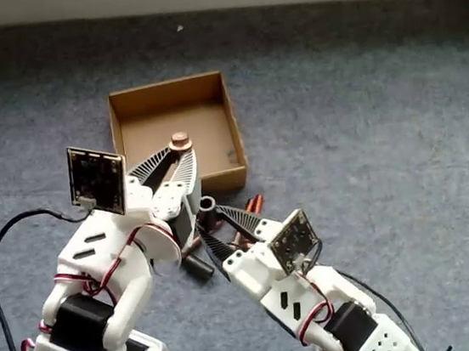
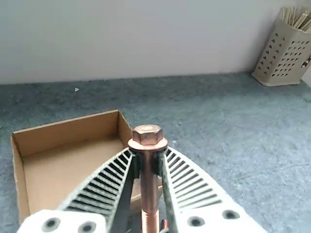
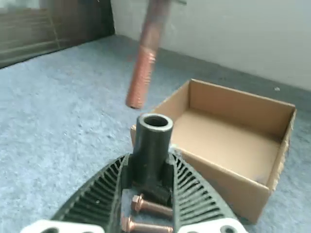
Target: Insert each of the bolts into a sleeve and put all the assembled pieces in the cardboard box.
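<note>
Item 1. Spare sleeve (image 1: 200, 268): dark cylinder lying on its side on the carpet (image 1: 382, 123), between the two arms and nearest their bases.

Item 2. Right gripper (image 1: 211, 219) (image 3: 150, 160): clenched on a black sleeve (image 1: 207, 204) (image 3: 153, 143). The sleeve stands upright between the ribbed fingers (image 3: 194, 199), open mouth upward, clear of the carpet.

Item 3. Loose bolts (image 1: 255, 204) (image 3: 146, 206): copper-coloured, lying on the carpet just beside and under the right gripper. Two show through the gap between its fingers in the right wrist view.

Item 4. Left gripper (image 1: 179, 152) (image 2: 148, 154): clamped on a copper bolt (image 1: 181, 141) (image 2: 147, 137). The hex head sits above the fingertips and the shank runs down between the fingers (image 2: 104, 177). In the right wrist view the threaded end (image 3: 141, 73) hangs tilted over the sleeve's mouth, close to it but not touching and not inside.

Item 5. Box (image 1: 234, 133) (image 2: 68, 128) (image 3: 233, 97): brown cardboard, open-topped, resting on the carpet just beyond both grippers. In the high view the bolt head overlaps its interior, and its near corner is just beside the held sleeve.

Item 6. Holder (image 2: 286, 53): beige, perforated, with pale sticks in it, standing on the carpet against the wall (image 2: 146, 34), well apart from the box.
</note>
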Robot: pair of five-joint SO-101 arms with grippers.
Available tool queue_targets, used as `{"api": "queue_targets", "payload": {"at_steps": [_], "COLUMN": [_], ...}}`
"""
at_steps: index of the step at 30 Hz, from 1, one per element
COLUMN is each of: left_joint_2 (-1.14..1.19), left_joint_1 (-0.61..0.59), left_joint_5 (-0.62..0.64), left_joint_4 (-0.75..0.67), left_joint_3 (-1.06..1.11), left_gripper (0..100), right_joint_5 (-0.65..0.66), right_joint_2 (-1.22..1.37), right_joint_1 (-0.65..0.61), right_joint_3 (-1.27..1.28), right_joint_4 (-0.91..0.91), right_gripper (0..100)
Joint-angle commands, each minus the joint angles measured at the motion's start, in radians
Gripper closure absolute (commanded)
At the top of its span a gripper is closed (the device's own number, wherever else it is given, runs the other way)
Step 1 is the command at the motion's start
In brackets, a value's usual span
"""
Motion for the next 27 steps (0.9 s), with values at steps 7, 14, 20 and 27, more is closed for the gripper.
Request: {"api": "queue_targets", "payload": {"at_steps": [7, 14, 20, 27], "left_joint_2": [-0.016, -0.018, -0.018, -0.018], "left_joint_1": [-0.007, -0.007, -0.007, 0.001], "left_joint_5": [0.035, 0.035, 0.032, 0.032], "left_joint_4": [-0.137, -0.133, -0.132, -0.061], "left_joint_3": [0.084, 0.027, -0.001, -0.07], "left_gripper": [99, 99, 99, 99], "right_joint_5": [-0.006, -0.008, -0.008, -0.003], "right_joint_2": [-0.016, -0.015, -0.016, -0.015], "right_joint_1": [-0.041, -0.041, -0.041, -0.038], "right_joint_3": [0.105, 0.105, 0.105, 0.105], "right_joint_4": [-0.091, -0.033, 0.01, 0.01], "right_gripper": [99.3, 99.3, 99.3, 99.3]}}
